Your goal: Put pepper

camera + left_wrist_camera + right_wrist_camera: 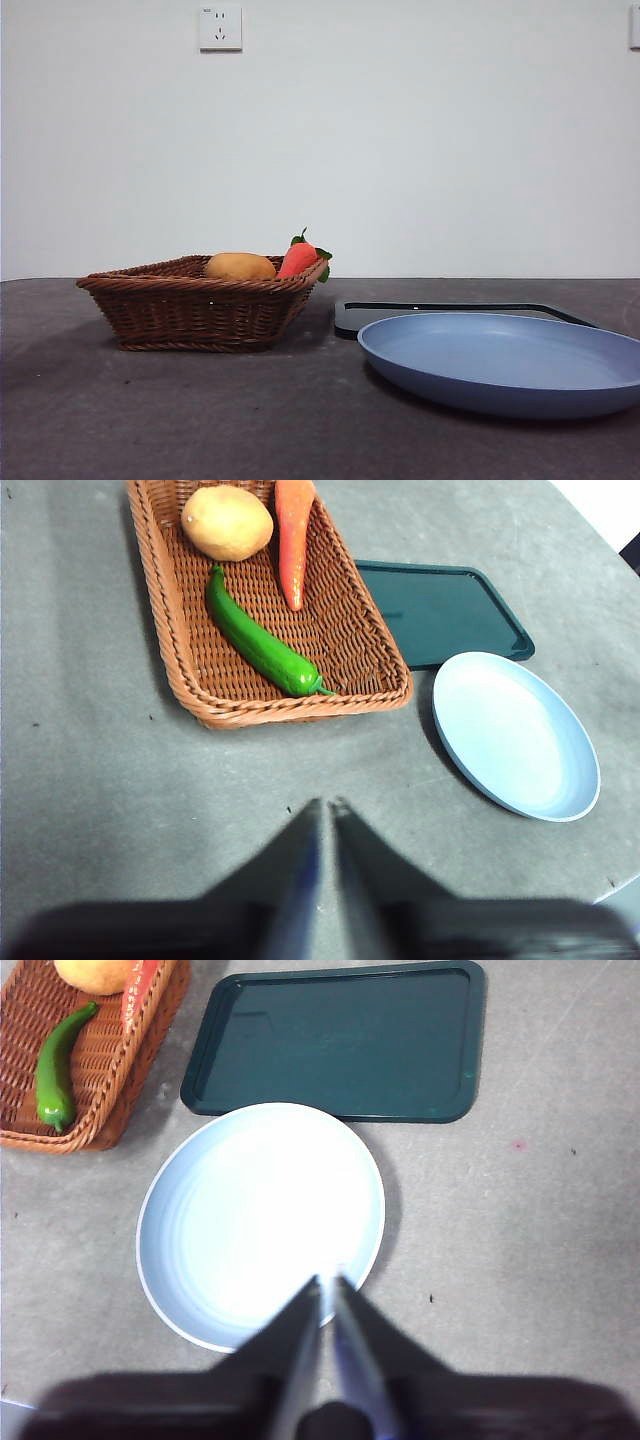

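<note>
The glossy green pepper [258, 638] lies flat inside the brown wicker basket [174, 630], beside a potato and a carrot. The right wrist view shows the pepper [55, 1066] at the basket's near end. From the front the basket wall [190, 310] hides it. My left gripper [326, 808] hovers over bare table short of the basket, jaws shut and empty. Over the blue plate's [170, 1220] near rim hangs my right gripper [327, 1285], also shut with nothing in it. Neither arm appears in the front view.
A yellow-brown potato [228, 522] and an orange carrot [293, 538] share the basket. A dark green tray [340, 1040] lies behind the blue plate [500, 360], next to the basket. The grey table's edge [620, 885] runs just past the plate.
</note>
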You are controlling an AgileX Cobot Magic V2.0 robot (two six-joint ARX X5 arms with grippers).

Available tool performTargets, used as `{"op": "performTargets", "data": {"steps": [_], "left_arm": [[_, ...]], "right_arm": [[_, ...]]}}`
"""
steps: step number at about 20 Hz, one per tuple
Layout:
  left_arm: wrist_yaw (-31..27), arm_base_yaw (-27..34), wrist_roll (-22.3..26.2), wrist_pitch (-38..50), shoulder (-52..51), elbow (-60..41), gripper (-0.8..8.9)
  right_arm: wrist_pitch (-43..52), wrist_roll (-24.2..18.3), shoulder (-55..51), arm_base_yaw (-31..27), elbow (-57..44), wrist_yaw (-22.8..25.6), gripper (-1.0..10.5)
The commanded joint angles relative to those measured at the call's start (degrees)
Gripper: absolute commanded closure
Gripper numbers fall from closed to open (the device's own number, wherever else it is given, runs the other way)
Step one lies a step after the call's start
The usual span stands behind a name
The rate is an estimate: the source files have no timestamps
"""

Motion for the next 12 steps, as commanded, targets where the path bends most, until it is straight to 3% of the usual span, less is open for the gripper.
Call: {"op": "performTargets", "data": {"steps": [1, 3, 8, 12], "left_arm": [[0.17, 0.15, 0.87, 0.72, 0.15, 0.83, 4.88], [0.20, 0.15, 0.83, 0.70, 0.15, 0.83, 4.60], [0.31, 0.15, 0.59, 0.74, 0.15, 0.83, 4.60], [0.31, 0.15, 0.59, 0.81, 0.15, 0.83, 4.60]], "right_arm": [[0.46, -0.57, 0.63, 0.17, 0.90, -0.09, 7.2], [0.37, -0.59, 1.64, 0.17, 0.90, -0.11, 6.5], [2.40, -0.59, 9.44, 0.17, 0.90, -0.22, 6.5], [7.74, -0.61, 20.92, 0.17, 0.90, -4.31, 6.5]]}}
